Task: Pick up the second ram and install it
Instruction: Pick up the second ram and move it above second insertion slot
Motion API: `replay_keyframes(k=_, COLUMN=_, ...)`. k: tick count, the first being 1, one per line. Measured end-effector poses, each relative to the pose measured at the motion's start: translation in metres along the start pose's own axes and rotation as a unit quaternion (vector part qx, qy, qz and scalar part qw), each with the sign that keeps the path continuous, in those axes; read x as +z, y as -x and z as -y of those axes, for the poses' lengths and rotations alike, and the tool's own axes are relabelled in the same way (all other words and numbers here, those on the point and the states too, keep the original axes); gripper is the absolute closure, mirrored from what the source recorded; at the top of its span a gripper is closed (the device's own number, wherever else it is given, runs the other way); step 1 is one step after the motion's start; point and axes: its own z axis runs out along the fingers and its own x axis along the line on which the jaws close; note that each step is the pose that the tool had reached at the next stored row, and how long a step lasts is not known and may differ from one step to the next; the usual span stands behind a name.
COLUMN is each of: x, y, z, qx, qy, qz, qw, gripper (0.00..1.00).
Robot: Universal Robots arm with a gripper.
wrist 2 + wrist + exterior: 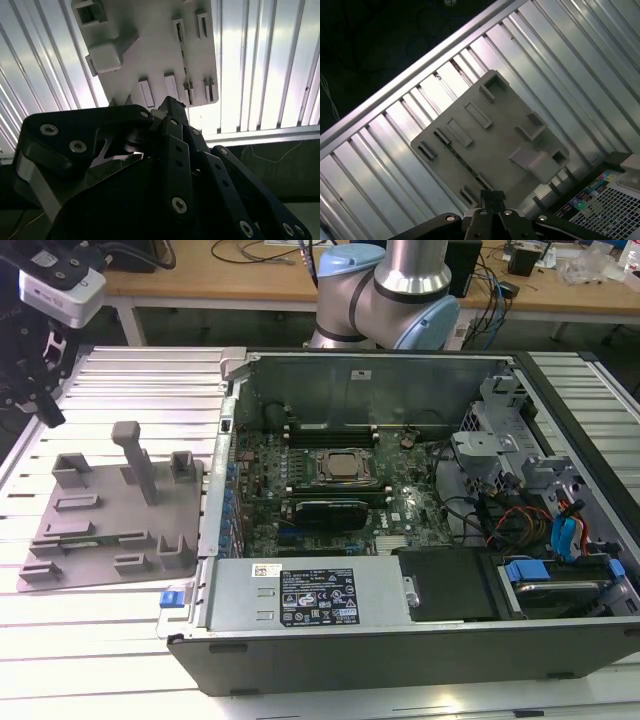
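Gripper pinched shut, empty, poised above grey holder on slatted table; ram lodged in 1 holder slot, not yet picked up, well apart from the open case

Exterior view sits high and mid-range, angled down into the open case, with the grey holder on the slatted table at the exterior view's left. Both wrist views ride above the holder and look down past the gripper. The second wrist view sits close behind the gripper links, which block much of it, while the first wrist view takes in the whole holder plus a case corner. All 3 views share the holder and the slats.
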Motion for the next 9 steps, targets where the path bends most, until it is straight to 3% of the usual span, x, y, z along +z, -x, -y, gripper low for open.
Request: replay_keyframes(k=9, x=0.0, y=0.0, z=0.0, qx=-0.052, qy=0.0013, qz=-0.0024, qw=0.9986, gripper=0.92)
